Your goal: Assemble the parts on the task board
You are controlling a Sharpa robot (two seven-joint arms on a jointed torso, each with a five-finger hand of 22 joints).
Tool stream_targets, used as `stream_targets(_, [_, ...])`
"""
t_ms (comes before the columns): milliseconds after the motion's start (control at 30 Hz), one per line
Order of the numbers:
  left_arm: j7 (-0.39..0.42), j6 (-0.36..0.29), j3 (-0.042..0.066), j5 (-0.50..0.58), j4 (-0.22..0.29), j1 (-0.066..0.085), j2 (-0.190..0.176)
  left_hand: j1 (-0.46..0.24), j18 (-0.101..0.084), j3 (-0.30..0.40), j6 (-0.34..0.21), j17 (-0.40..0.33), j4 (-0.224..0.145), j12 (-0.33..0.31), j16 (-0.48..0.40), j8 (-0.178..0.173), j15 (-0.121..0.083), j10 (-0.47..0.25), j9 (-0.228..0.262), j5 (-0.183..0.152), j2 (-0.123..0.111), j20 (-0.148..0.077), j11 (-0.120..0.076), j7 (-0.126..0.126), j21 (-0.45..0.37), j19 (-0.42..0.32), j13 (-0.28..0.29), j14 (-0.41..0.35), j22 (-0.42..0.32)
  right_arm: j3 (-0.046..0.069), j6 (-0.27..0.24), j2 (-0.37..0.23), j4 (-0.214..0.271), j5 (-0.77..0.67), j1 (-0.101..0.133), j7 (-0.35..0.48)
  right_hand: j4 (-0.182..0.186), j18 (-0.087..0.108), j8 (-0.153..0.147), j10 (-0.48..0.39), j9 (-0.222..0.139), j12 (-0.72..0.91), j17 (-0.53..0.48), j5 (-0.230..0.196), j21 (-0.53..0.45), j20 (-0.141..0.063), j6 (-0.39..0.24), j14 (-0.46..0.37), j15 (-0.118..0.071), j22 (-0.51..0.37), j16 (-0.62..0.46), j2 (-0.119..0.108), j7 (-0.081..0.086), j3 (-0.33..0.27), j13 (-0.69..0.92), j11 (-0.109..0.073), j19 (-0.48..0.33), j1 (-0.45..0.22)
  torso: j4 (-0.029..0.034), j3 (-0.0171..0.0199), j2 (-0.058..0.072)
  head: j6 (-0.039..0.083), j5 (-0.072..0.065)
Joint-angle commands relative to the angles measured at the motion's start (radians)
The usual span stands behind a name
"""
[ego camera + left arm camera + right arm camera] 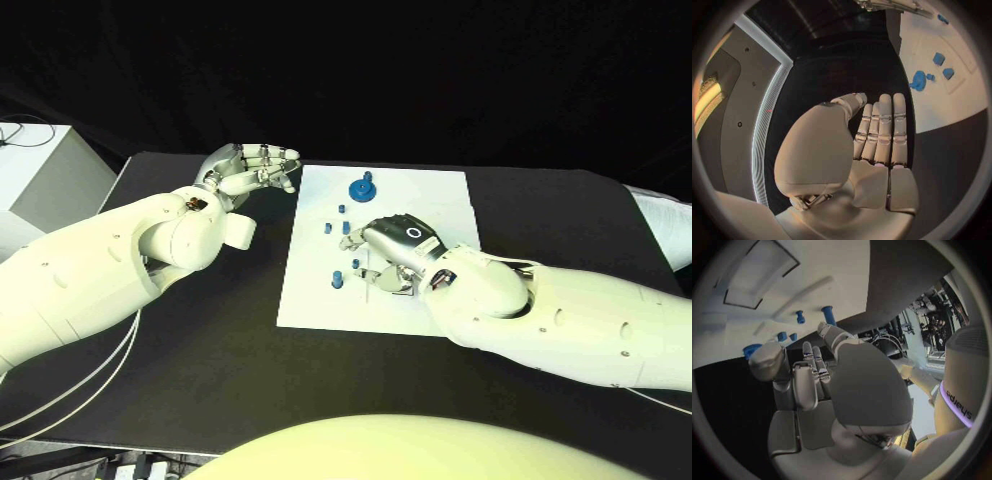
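Observation:
The white task board (433,200) lies mid-table. On it stands a large round blue part (364,188) near the far edge, with several small blue parts (343,240) in a line toward the near side. My right hand (392,248) hovers low over the board's middle, fingers pointing mostly left beside a small blue peg (335,278). In the right wrist view its thumb (767,362) and fingers (814,362) are apart with nothing between them; blue pegs (827,315) stand on the board (786,270) beyond. My left hand (253,168) floats off the board's far left corner, holding nothing, its fingers (882,127) stretched out.
A white box (36,170) stands at the table's left edge. Cables (87,385) hang by the near left. The black table (216,350) lies bare around the board. A rectangular outline (754,280) marks the board.

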Motion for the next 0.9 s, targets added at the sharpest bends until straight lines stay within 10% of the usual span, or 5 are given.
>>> stream_targets(33, [0.006, 0.010, 0.001, 0.003, -0.002, 0.000, 0.001, 0.008, 0.013, -0.005, -0.008, 0.001, -0.001, 0.005, -0.005, 0.004, 0.003, -0.008, -0.001, 0.004, 0.002, 0.007, 0.001, 0.002, -0.003, -0.002, -0.001, -0.002, -0.001, 0.006, -0.127, -0.043, 0.020, 0.284, 0.021, 0.161, 0.008, 0.009, 0.005, 0.044, -0.007, 0.016, 0.001, 0.015, -0.003, -0.008, 0.019, 0.025, -0.008, 0.002, -0.005, -0.017, -0.001, 0.059, -0.003, -0.004, 0.006, 0.007, -0.0022, 0.0010, 0.000, 0.008, -0.007])
stream_targets(300, [0.006, 0.010, 0.001, 0.003, -0.007, -0.001, 0.003, 0.008, 0.013, -0.005, -0.008, 0.001, -0.001, 0.005, -0.005, 0.004, 0.003, -0.008, -0.001, 0.004, 0.002, 0.007, 0.001, 0.002, -0.003, -0.002, -0.001, -0.002, -0.001, 0.016, -0.081, -0.163, 0.051, 0.633, 0.074, 0.299, 0.024, 0.004, 0.043, 0.183, 0.002, 0.064, 0.031, 0.030, 0.030, -0.017, 0.088, 0.034, -0.020, 0.029, 0.013, -0.025, -0.002, 0.142, 0.013, -0.021, 0.017, -0.020, -0.0026, 0.0034, 0.000, 0.019, -0.030])
stream_targets(467, [0.008, 0.015, 0.001, 0.004, -0.005, -0.008, 0.002, 0.008, 0.013, -0.006, -0.010, 0.002, 0.000, 0.008, -0.006, 0.005, 0.003, -0.009, -0.002, 0.004, 0.002, 0.007, 0.001, 0.002, -0.003, -0.002, -0.002, -0.002, -0.001, 0.019, 0.029, -0.244, 0.061, 0.753, 0.102, 0.214, 0.048, -0.002, 0.084, 0.325, 0.029, 0.195, 0.086, 0.032, 0.065, -0.048, 0.112, 0.048, -0.056, 0.058, 0.045, -0.028, -0.040, 0.087, 0.118, -0.069, 0.030, -0.086, -0.0050, 0.0032, -0.003, 0.025, -0.053])
stream_targets(700, [0.015, 0.020, 0.001, 0.008, 0.010, -0.021, -0.006, 0.004, 0.013, -0.008, -0.014, 0.002, 0.003, 0.011, -0.006, 0.003, 0.004, -0.007, -0.003, 0.004, 0.001, 0.008, 0.002, 0.003, -0.004, -0.003, -0.002, -0.002, -0.002, 0.018, 0.183, -0.328, 0.075, 0.776, 0.114, 0.006, 0.153, -0.017, 0.175, 0.438, 0.122, 1.221, 0.155, 0.084, 0.136, -0.069, 0.087, 0.064, -0.075, 0.121, 0.083, 0.002, -0.068, -0.035, 1.229, -0.091, 0.052, -0.202, -0.0154, 0.0095, -0.004, 0.025, -0.077])
stream_targets(900, [0.018, 0.021, 0.001, 0.013, 0.023, -0.035, -0.016, 0.003, 0.013, -0.009, -0.016, 0.003, 0.004, 0.012, -0.005, 0.003, 0.004, -0.006, -0.003, 0.004, 0.001, 0.008, 0.002, 0.003, -0.005, -0.003, -0.002, -0.002, -0.002, 0.012, 0.242, -0.378, 0.098, 0.741, 0.114, -0.170, 0.183, -0.037, 0.254, 0.518, 0.209, 1.394, 0.274, 0.143, 0.253, -0.080, 0.099, 0.083, -0.089, 0.217, 0.139, 0.029, -0.090, -0.130, 1.441, -0.108, 0.070, -0.286, -0.0227, 0.0136, -0.008, 0.022, -0.088])
